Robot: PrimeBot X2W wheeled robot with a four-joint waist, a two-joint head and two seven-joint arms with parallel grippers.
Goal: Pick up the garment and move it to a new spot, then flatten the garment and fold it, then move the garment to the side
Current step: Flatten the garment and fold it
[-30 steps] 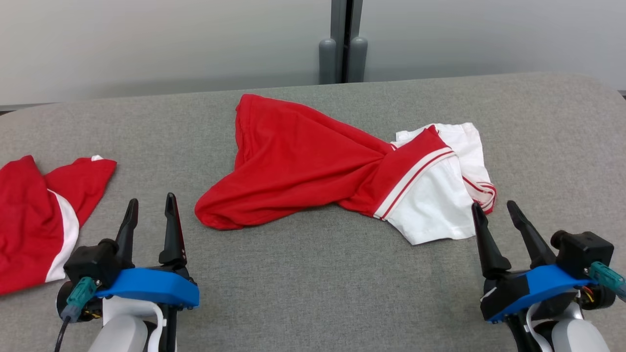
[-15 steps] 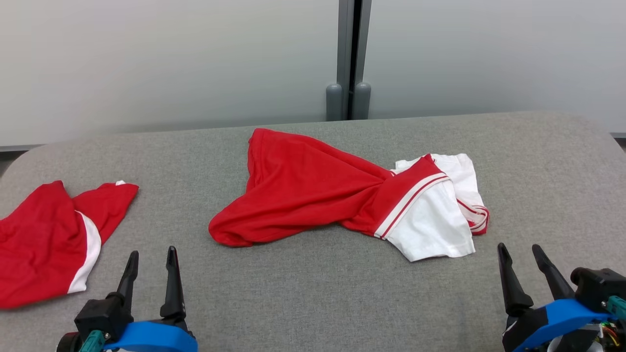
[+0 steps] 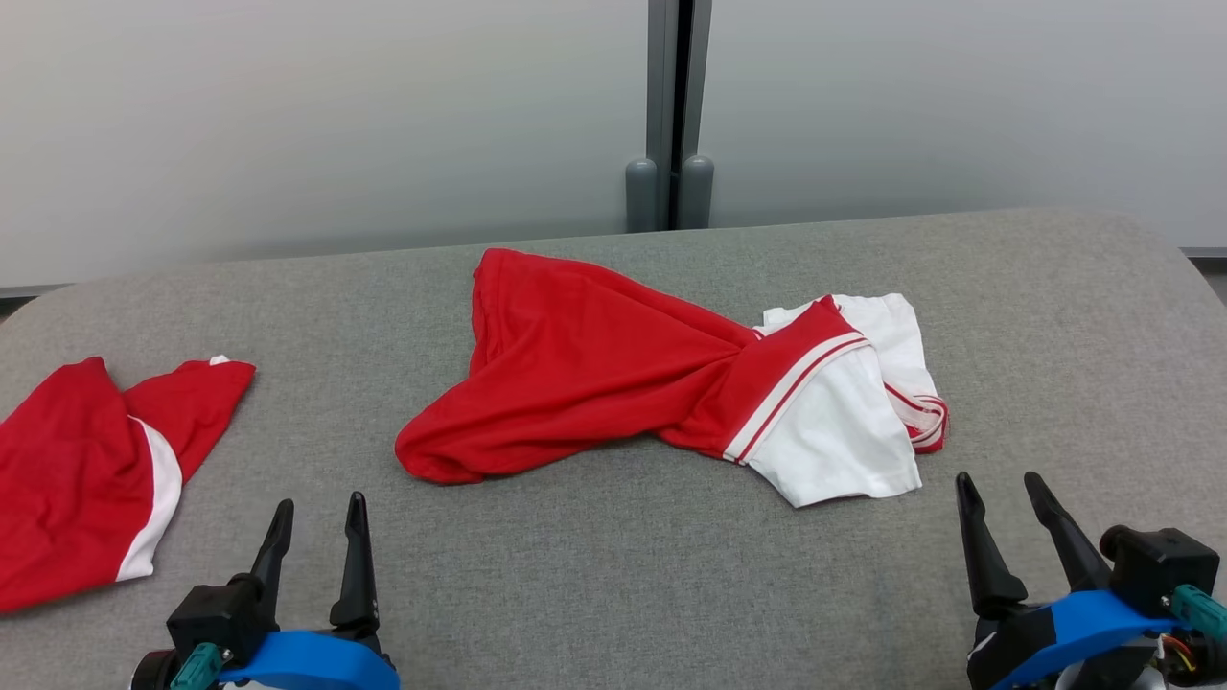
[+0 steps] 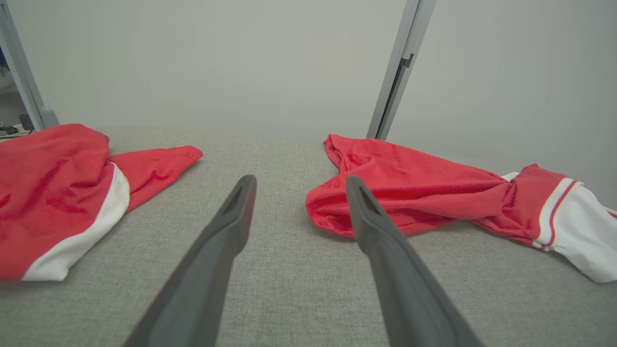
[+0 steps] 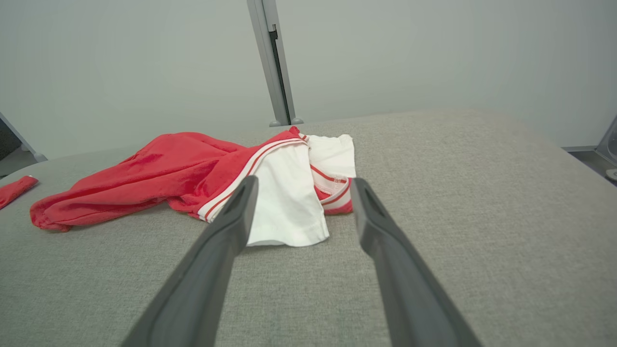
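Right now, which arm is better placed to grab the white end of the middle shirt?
Probably the right. The right gripper stands open just beside the white end of the shirt; the left gripper sits by its red end, farther away.

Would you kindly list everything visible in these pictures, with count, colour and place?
middle garment: one, red with a white, red-striped end, crumpled at the table's centre
left garment: one, red with a white band, at the table's left edge
table: one, grey fabric top, across the foreground
wall: one, pale grey, behind the table
post: one, grey, upright against the wall behind the middle garment
left gripper: one, dark fingers on a blue mount, lower left, open, holding nothing
right gripper: one, dark fingers on a blue mount, lower right, open, holding nothing
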